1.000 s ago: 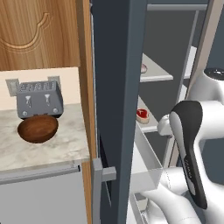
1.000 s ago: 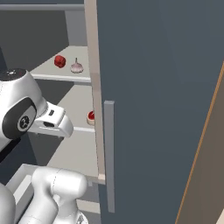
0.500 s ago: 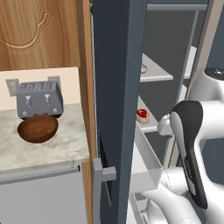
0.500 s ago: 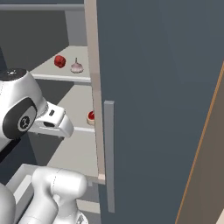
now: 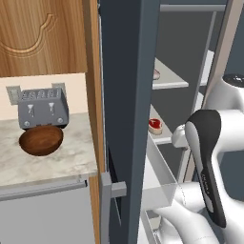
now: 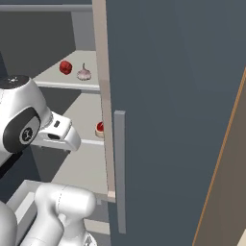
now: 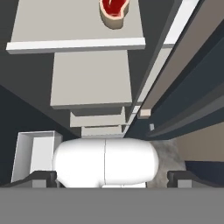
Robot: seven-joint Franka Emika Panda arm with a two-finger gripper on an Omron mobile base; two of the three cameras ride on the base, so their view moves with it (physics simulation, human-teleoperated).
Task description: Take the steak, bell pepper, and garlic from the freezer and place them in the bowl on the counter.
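Reaching into the open freezer (image 5: 128, 95) for the first item, jaws spread wide and empty on the gripper (image 7: 111, 178); steak (image 7: 114, 11) on middle shelf, bowl (image 5: 41, 140) waiting on counter (image 5: 57, 159); next: advance, descend, close.

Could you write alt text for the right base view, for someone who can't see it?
An open freezer with white shelves: on the upper shelf a red bell pepper sits beside a pale garlic bulb, and on the shelf below the steak peeks out by the edge of the big dark blue-grey door. The robot's white arm rises at the left.
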